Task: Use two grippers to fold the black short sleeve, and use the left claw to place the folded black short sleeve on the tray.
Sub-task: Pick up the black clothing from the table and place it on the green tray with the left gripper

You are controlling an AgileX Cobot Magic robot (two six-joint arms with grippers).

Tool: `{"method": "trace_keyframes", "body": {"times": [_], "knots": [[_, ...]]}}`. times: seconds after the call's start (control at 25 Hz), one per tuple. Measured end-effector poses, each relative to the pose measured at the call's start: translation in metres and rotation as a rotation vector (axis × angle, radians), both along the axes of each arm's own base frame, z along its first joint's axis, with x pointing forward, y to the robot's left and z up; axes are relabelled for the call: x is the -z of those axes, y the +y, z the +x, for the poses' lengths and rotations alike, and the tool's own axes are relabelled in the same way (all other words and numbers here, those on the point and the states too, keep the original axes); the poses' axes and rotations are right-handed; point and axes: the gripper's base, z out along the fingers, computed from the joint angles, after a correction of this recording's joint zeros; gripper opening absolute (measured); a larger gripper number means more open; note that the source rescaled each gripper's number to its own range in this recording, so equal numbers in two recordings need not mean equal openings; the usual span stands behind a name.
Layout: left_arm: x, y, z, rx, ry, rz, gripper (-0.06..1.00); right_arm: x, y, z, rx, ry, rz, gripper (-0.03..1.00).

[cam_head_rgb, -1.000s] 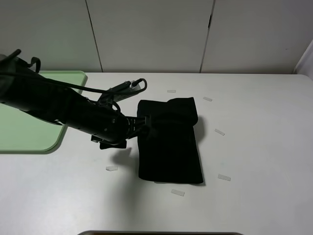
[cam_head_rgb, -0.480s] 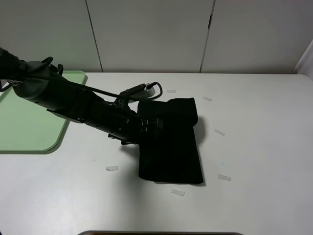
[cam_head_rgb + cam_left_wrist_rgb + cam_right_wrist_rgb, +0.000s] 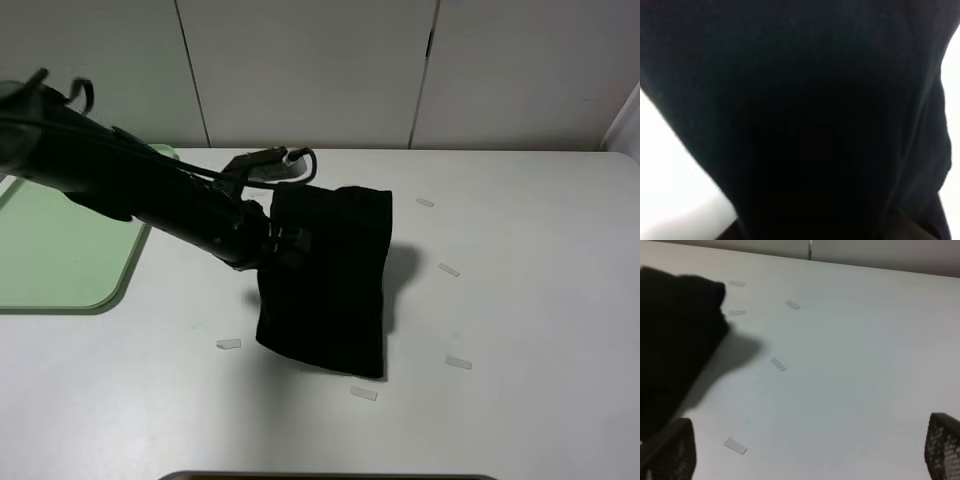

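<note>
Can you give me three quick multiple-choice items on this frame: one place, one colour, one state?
1. Where is the light green rectangular plastic tray?
A. at the table's left edge
B. under the shirt
C. at the right edge

2. What colour are the small tape strips on the white table?
A. red
B. pale
C. blue

3. How is the folded black soft-fabric short-sleeved shirt?
A. lying on the tray
B. lifted by the left gripper
C. spread unfolded

A: tray lies far left.
B: strips are whitish.
B: shirt hangs, shadow beneath.
</note>
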Motion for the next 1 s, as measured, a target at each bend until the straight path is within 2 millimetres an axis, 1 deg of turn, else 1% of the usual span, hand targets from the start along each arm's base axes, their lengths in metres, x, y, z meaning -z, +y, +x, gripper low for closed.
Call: {"method": "trace_keyframes", "body": {"times": [0.12, 0.16, 0.32, 0.4, 0.56, 0.64, 0.72, 0.88, 1.0], "knots": [[-0.016, 0.018, 0.001, -0.002, 0.007, 0.058, 0.27, 0.0, 0.0, 0.0, 0.0, 0.0, 0.0, 1.0], [-0.02, 0.028, 0.001, 0.011, 0.013, 0.097, 0.27, 0.0, 0.0, 0.0, 0.0, 0.0, 0.0, 1.0], [-0.029, 0.066, 0.003, -0.032, 0.071, 0.264, 0.27, 0.0, 0.0, 0.0, 0.0, 0.0, 0.0, 1.0], [-0.035, 0.084, 0.004, -0.042, 0.058, 0.346, 0.27, 0.0, 0.0, 0.0, 0.0, 0.0, 0.0, 1.0], [-0.051, 0.121, 0.011, -0.07, -0.023, 0.488, 0.27, 0.0, 0.0, 0.0, 0.0, 0.0, 0.0, 1.0], [-0.054, 0.138, 0.016, -0.077, -0.063, 0.558, 0.27, 0.0, 0.0, 0.0, 0.0, 0.0, 0.0, 1.0], [-0.056, 0.159, 0.022, -0.092, -0.106, 0.629, 0.27, 0.0, 0.0, 0.0, 0.0, 0.0, 0.0, 1.0], [-0.059, 0.193, 0.031, -0.143, -0.188, 0.726, 0.27, 0.0, 0.0, 0.0, 0.0, 0.0, 0.0, 1.0], [-0.061, 0.213, 0.034, -0.207, -0.218, 0.76, 0.27, 0.0, 0.0, 0.0, 0.0, 0.0, 0.0, 1.0]]}}
